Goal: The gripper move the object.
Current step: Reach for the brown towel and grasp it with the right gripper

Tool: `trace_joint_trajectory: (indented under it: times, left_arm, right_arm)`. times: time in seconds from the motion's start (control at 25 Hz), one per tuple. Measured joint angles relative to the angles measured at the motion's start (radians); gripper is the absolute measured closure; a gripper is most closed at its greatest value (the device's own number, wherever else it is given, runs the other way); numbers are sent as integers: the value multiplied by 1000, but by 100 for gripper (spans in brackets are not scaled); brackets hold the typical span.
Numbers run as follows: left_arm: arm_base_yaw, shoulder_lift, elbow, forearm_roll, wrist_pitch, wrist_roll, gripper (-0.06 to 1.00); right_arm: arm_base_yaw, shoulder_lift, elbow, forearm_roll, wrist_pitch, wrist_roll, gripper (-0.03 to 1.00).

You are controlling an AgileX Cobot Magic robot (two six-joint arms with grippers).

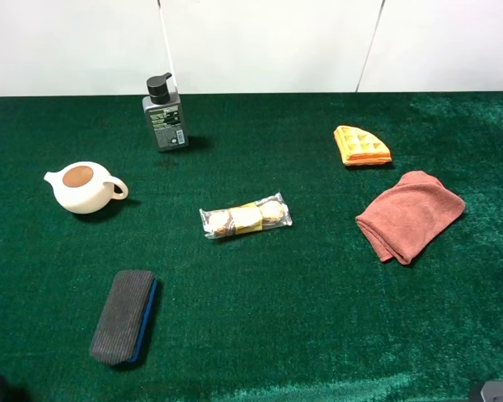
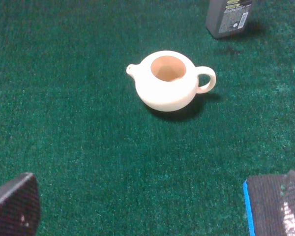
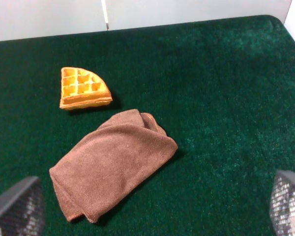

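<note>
Exterior high view places the salmon towel (image 1: pixel 409 215) at about 3 o'clock on the green counter (image 1: pixel 318 327). It is loosely folded, with the waffle wedge (image 1: pixel 361 146) near it at 11 o'clock, not touching. Right wrist view has the right pincer (image 3: pixel 156 177) spread wide, a finger at either edge of the picture, facing the cloth, clear of it and holding nothing. The left pincer (image 2: pixel 161 173) seems wide too, though one finger is hard to tell from the eraser (image 2: pixel 263 206) beside it. It faces the teapot (image 2: pixel 169 78), well apart from the towel.

The reach is not yet begun, I judge, and it would go best to the right arm. Come down on the thick rumpled fold at the waffle-side end and pinch several layers rather than one edge. Then lift high enough that the hanging cloth clears the wedge.
</note>
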Motion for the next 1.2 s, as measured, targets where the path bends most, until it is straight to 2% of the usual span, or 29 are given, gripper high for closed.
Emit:
trace_joint_trajectory:
  times: [0.56, 0.96, 1.2]
  left_arm:
    - [0, 0, 0, 0, 0, 0, -5]
    - [0, 0, 0, 0, 0, 0, -5]
    - [0, 0, 0, 0, 0, 0, -5]
  right_arm:
    - [0, 28, -29, 25, -7, 0, 27]
    - [0, 396, -203, 36, -12, 0, 27]
    - [0, 622, -343, 80, 40, 0, 27]
